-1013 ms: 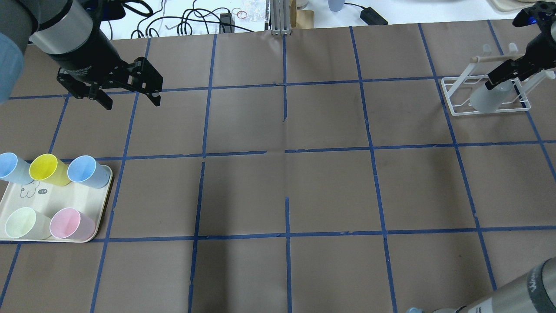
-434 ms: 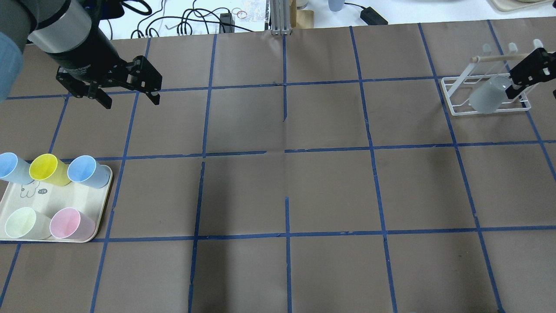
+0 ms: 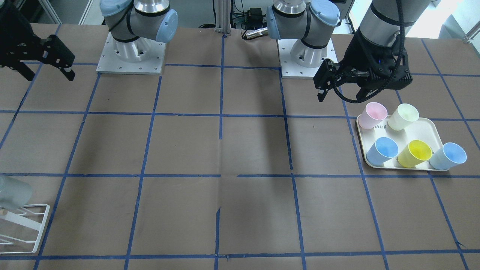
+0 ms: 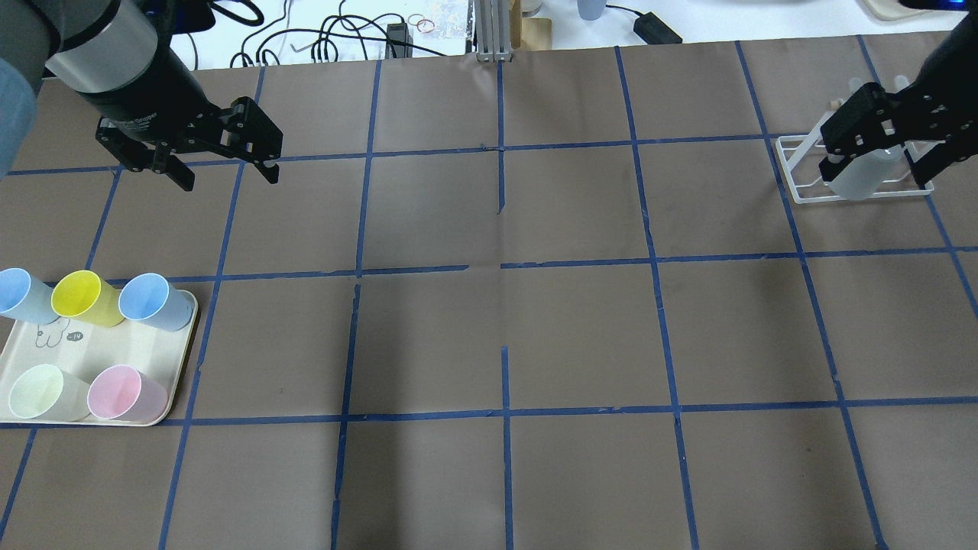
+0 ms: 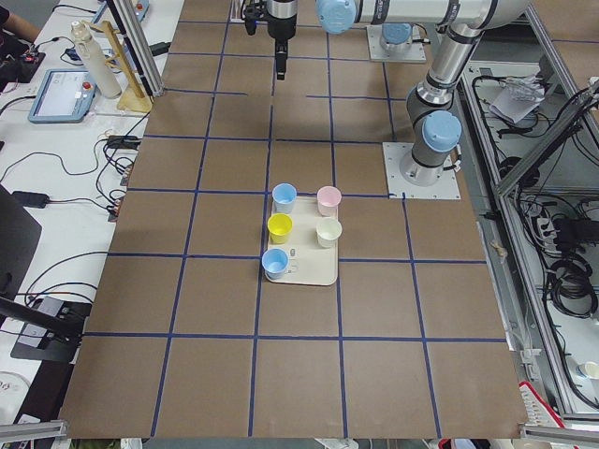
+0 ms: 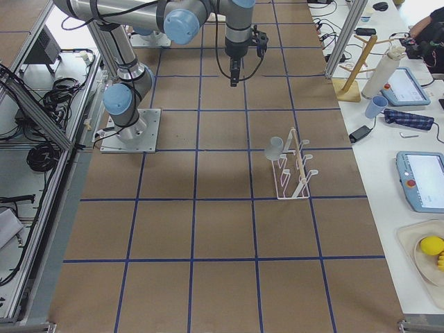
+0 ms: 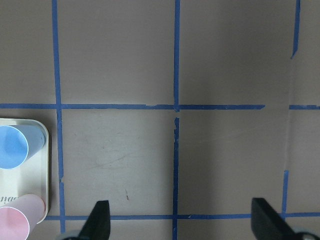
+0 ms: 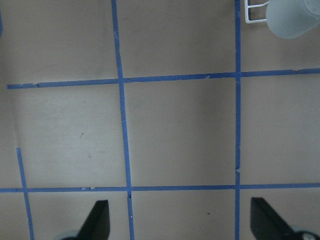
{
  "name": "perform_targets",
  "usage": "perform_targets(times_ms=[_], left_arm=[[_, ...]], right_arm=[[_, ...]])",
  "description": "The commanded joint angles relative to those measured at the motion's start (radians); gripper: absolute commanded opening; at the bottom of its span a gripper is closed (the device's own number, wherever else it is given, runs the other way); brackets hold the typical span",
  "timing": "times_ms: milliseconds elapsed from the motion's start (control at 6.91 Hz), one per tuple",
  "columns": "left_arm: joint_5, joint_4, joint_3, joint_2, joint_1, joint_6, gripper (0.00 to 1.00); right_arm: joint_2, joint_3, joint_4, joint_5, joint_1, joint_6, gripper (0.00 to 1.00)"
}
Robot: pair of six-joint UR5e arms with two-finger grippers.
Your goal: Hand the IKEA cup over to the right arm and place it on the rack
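The IKEA cup (image 6: 275,146), a small pale grey tapered plastic tumbler, sits tilted on the white wire rack (image 6: 295,177). It is apart from the nearer right gripper (image 8: 182,222), whose jaws are wide and empty. The left gripper (image 4: 229,177) is likewise wide.

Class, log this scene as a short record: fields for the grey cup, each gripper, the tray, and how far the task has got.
grey cup: resting on the rack, held by no gripper
right gripper: open, empty, apart from the cup
left gripper: open, empty, over bare table beside the tray
tray contents: blue cup, yellow cup, second blue cup, cream cup, pink cup
task state: cup already on rack
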Motion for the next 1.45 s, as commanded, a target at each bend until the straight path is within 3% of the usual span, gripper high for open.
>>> perform_targets(times_ms=[0,145,434,1303], left_arm=[[-0.007,0.000,-0.003,0.000,0.001,-0.006,1.00],[-0.003,0.000,0.000,0.000,0.001,-0.001,1.00],[0.003,0.017,-0.002,0.000,0.001,0.002,1.00],[0.003,0.018,-0.002,0.000,0.001,0.002,1.00]], right_arm=[[-0.016,0.004,0.002,-0.035,0.146,0.140,1.00],[-0.025,0.026,0.002,-0.034,0.212,0.195,1.00],[-0.118,0.153,-0.024,-0.025,0.225,0.202,1.00],[-0.112,0.177,-0.116,-0.026,0.247,0.279,1.00]])
